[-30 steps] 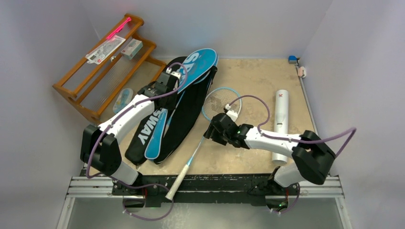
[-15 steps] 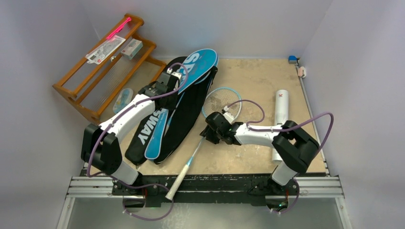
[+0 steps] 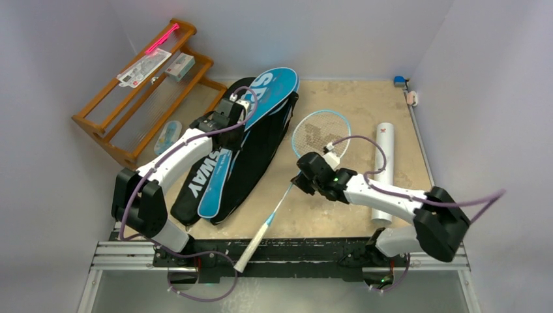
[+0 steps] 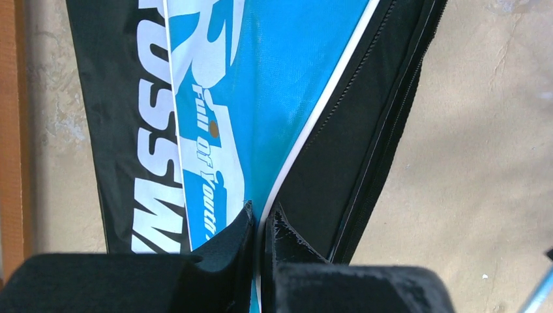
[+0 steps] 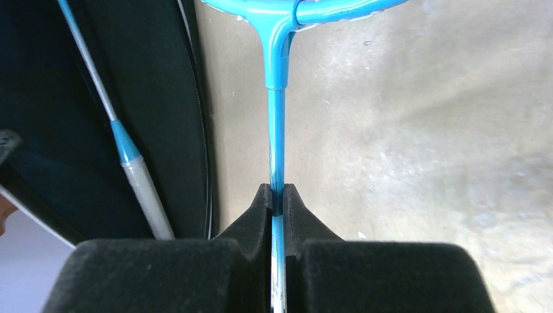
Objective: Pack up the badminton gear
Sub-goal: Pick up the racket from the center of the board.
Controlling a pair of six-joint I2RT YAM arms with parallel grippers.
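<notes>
A light-blue racket [image 3: 321, 134] slants across the middle of the table, white handle [image 3: 251, 242] toward the near edge. My right gripper [image 3: 304, 182] is shut on its thin blue shaft [image 5: 276, 130], just below the head. My left gripper [image 3: 242, 105] is shut on the white-trimmed edge of the blue "SPORT" cover [image 4: 287, 78], which lies on the black "CROSSWAY" cover [image 3: 257, 153]. The white tube [image 3: 382, 171] lies at the right. Another thin shaft with a blue collar and grey grip [image 5: 127, 160] shows against the black cover in the right wrist view.
A wooden rack [image 3: 104, 107] leans in the back-left corner with packaged items and a pink stick [image 3: 161, 38] on it. A small pale-blue packet [image 3: 168, 135] lies beside it. Small blue and white objects [image 3: 404, 88] sit in the back-right corner. Walls close in both sides.
My right gripper has shut on the light-blue racket's shaft and shifted it right and away from the black cover. The left gripper has kept its pinch on the blue cover.
</notes>
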